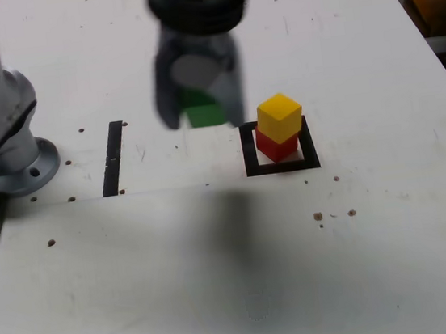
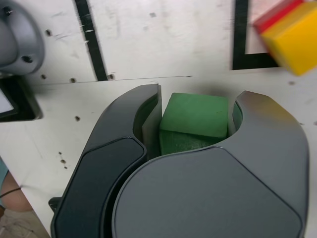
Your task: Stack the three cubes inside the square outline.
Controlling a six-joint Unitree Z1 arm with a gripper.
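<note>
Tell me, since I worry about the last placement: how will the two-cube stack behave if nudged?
The yellow cube sits slightly twisted on the red cube, so a sideways bump would probably slide or topple it. Both look rigid and matte, likely not slippery. Flat faces mean they shouldn't roll.

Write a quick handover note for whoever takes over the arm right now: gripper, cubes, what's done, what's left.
Gripper: shut on the green cube, carried above the table, on the exterior view's left of the stack.
Yellow cube sits on the red cube inside the square outline.
Done: two cubes stacked, third picked up.
Left: set green on yellow, then let go.
</note>
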